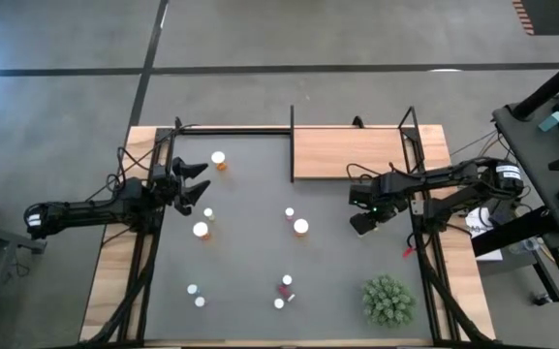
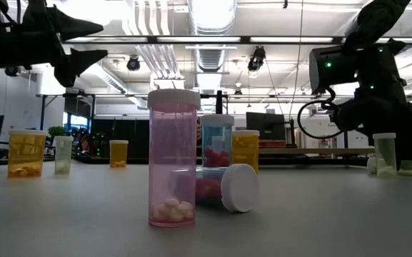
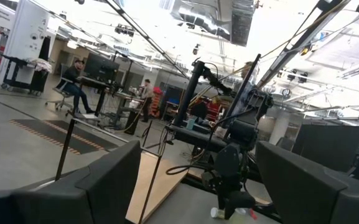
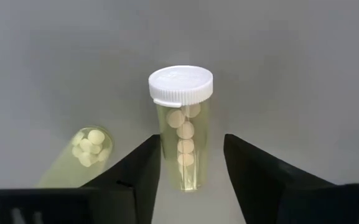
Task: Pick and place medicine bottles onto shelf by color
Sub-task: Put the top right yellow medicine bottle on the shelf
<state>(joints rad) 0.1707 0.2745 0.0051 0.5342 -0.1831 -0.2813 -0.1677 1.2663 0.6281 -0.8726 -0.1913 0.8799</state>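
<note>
Right gripper (image 4: 191, 171): fingers narrowing around, not visibly gripping, a pale green medicine bottle (image 4: 182, 127) standing on the grey mat (image 1: 250, 242) just before the shelf (image 1: 352, 153); left gripper (image 1: 199, 181): fingers wide, empty, near an orange bottle (image 1: 220, 161).

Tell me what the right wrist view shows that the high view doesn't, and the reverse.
Only the right wrist view: a pale green capped bottle holding round pills stands between the right gripper's dark fingers; one finger looks in contact with it, the other shows a gap. A second pale green bottle lies beside it.

Only the high view: the light-brown wooden shelf, the spiky green plant, the left gripper open.

Both: the dark grey mat.
</note>
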